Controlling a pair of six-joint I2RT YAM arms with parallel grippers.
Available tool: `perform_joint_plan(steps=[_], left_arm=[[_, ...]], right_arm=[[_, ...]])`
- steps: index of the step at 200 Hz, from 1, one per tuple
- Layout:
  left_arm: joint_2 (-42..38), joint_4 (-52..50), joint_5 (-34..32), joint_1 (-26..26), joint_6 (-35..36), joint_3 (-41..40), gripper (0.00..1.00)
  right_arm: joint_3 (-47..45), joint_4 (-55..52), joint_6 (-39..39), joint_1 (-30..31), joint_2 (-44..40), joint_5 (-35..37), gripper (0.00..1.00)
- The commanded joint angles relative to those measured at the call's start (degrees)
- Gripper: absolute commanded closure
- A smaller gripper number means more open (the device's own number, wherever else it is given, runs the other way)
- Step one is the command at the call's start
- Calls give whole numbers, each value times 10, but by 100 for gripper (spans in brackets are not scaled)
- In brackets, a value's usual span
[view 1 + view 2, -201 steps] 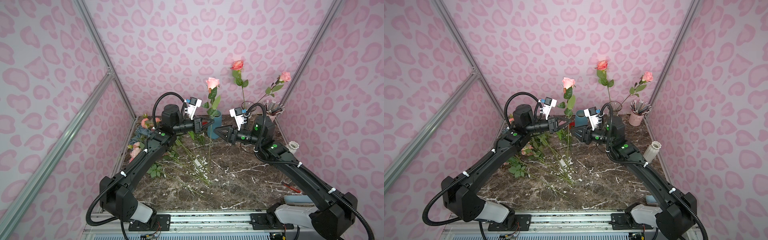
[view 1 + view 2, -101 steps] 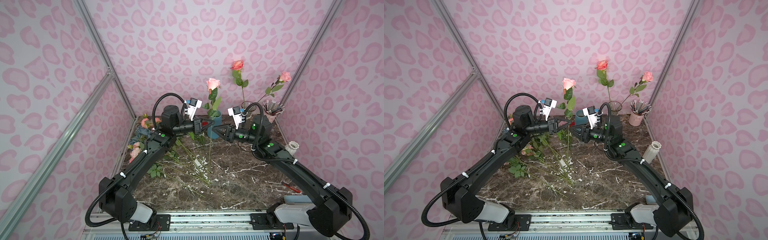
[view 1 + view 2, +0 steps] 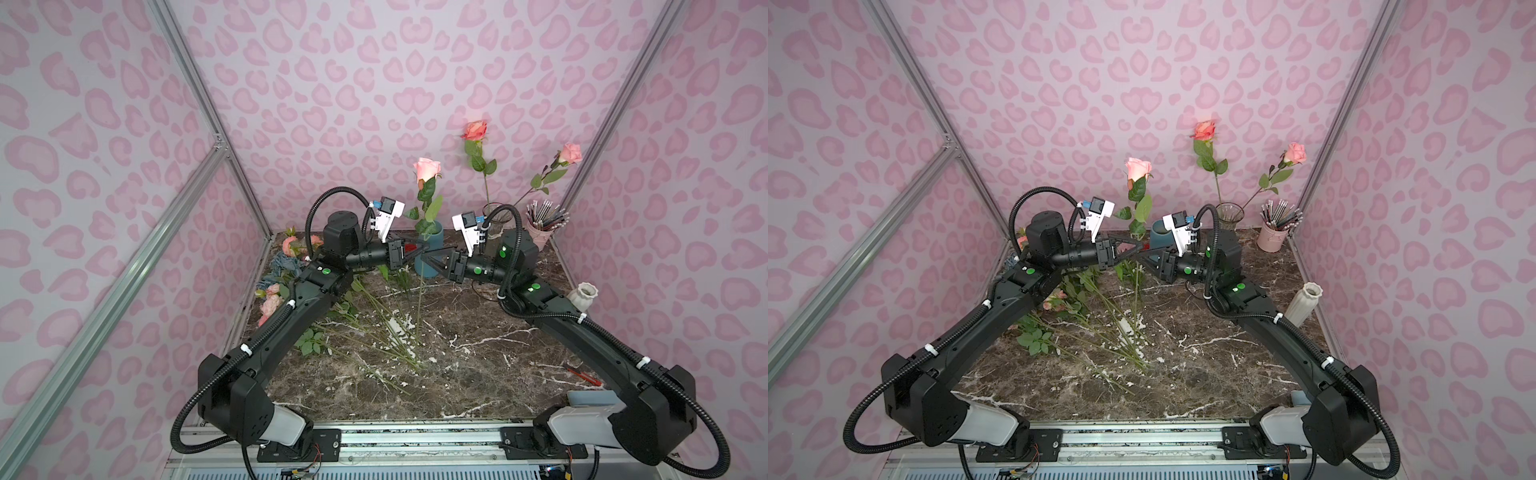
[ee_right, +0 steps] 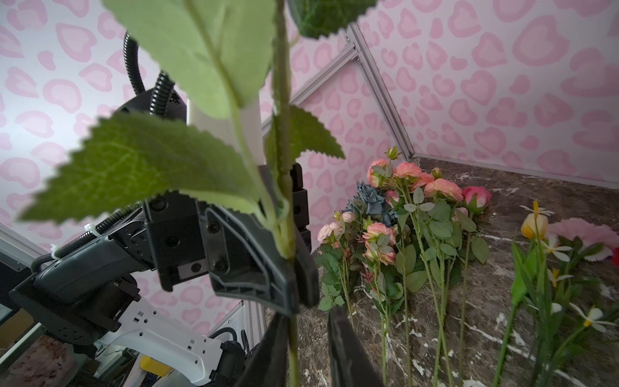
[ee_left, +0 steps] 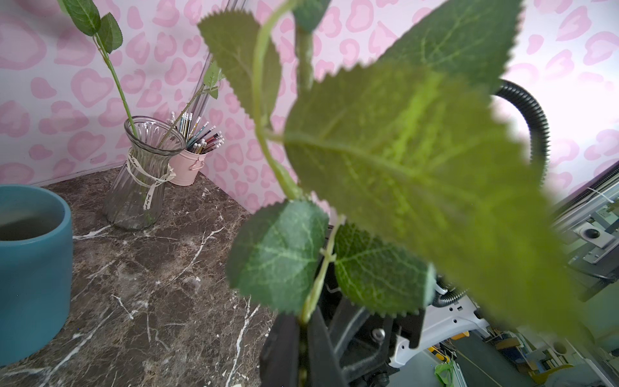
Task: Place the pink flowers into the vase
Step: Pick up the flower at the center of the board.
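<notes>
Just below L gripper (image 4: 298,288), clamped on pink rose (image 3: 427,169) stem, R gripper (image 4: 306,321) straddles it, jaws ajar, gripping nothing. Risk: L releases early; rose topples, misses vase (image 5: 144,174).

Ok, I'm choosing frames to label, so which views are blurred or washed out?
Left wrist view: the held rose crowds the lens, its big leaf out of focus, the glass vase sharp, part of the wall bleached white. Right wrist view: its near leaves soft, the pink flowers lying beyond sharp. Both top views: crisp throughout.
</notes>
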Motion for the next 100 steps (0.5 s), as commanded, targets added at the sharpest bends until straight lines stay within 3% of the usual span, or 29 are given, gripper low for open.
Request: perform_joint_plan(steps=[1,69,100], left_arm=[[-3,30,6,0,0,-1,97],[-3,24,-5,0,3,-2,97],[-2,7,-32,-1,15,-1,89]], right_arm=[[5,39,6,3,7,-12,79],[-3,41,5,4,4,-9,97],[-3,31,0,4,4,4,100]])
